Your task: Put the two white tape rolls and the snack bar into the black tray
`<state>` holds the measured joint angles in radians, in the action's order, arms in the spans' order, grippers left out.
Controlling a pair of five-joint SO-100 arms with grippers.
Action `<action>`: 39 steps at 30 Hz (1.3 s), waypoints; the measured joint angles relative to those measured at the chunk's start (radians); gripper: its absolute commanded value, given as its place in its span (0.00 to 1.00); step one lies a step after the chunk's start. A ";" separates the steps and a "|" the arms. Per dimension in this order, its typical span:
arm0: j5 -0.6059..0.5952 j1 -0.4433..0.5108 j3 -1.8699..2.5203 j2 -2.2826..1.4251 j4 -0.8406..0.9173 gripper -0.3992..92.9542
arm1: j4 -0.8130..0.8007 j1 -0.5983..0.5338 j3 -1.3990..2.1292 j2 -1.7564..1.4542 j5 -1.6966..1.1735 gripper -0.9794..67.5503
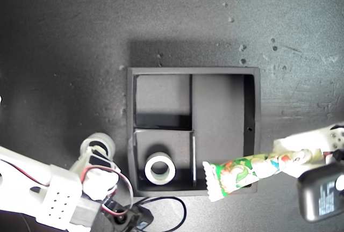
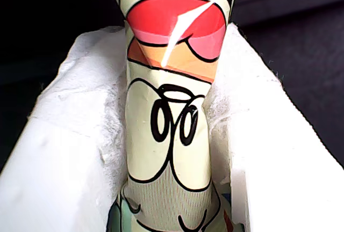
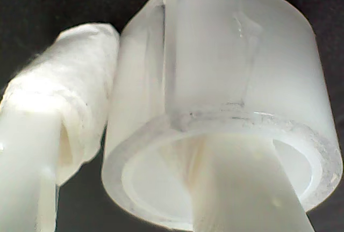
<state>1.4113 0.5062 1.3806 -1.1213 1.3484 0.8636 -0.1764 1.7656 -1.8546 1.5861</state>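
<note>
The black tray [image 1: 252, 130] sits mid-scene. One white tape roll [image 1: 160, 169] lies flat in its small compartment nearest the camera. Another white tape roll [image 1: 100, 145] is outside the tray at the exterior view's lower left, with my second gripper [image 1: 99, 156] shut on it. In the second wrist view one finger [image 3: 242, 189] passes through the roll [image 3: 226, 81] and a padded finger [image 3: 70, 108] presses its outside. My first gripper [image 1: 301, 157], at the exterior view's right, is shut on the snack bar [image 1: 242, 170]. The bar's crimped end overlaps the tray's near right corner. Padded fingers [image 2: 70, 151] squeeze the bar [image 2: 169, 135].
A black cable [image 1: 166, 210] loops on the dark table just in front of the tray. A black motor block [image 1: 322, 194] of the first arm sits at the exterior view's lower right. The tray's long compartment [image 1: 220, 119] and far small compartment [image 1: 161, 95] hold nothing.
</note>
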 measured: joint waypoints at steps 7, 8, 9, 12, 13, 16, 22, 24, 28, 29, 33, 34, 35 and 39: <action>-0.031 0.011 -0.083 -0.058 0.193 0.00 | -0.133 -0.005 0.192 -0.029 0.419 0.01; -0.043 0.009 -0.106 -0.077 0.230 0.00 | -0.133 -0.003 0.216 -0.034 0.486 0.01; -0.061 0.005 -0.132 -0.098 0.265 0.00 | -0.132 0.003 0.225 -0.035 0.535 0.01; -0.118 -0.025 -0.202 -0.146 0.348 0.00 | -0.110 0.041 0.215 -0.035 0.566 0.01; -0.138 -0.038 -0.230 -0.152 0.376 0.00 | -0.109 0.060 0.202 -0.035 0.517 0.01; -0.215 -0.063 -0.345 -0.153 0.445 0.00 | -0.074 0.106 0.130 -0.035 0.262 0.01; -0.391 -0.201 -0.514 -0.163 0.462 0.00 | 0.091 0.081 -0.032 -0.035 -0.471 0.01; -0.430 -0.259 -0.588 -0.140 0.463 0.00 | 0.138 0.067 -0.058 -0.035 -0.667 0.01; -0.483 -0.351 -0.749 -0.023 0.466 0.00 | 0.175 0.069 -0.064 -0.035 -0.936 0.01; -0.489 -0.362 -0.773 0.008 0.466 0.00 | 0.173 0.071 -0.064 -0.035 -0.979 0.01; -0.499 -0.405 -0.862 0.129 0.466 0.00 | 0.130 0.094 -0.066 -0.015 -1.095 0.01; -0.499 -0.414 -0.877 0.147 0.466 0.00 | 0.126 0.101 -0.069 0.002 -1.114 0.01; -0.492 -0.420 -0.885 0.156 0.466 0.00 | 0.123 0.107 -0.083 0.032 -1.134 0.01; -0.477 -0.414 -0.902 0.179 0.466 0.00 | 0.120 0.106 -0.207 0.193 -1.197 0.01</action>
<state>0.9342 0.0920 0.4786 -0.9419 1.8147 0.9833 -0.0706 1.5585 -1.6613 0.3896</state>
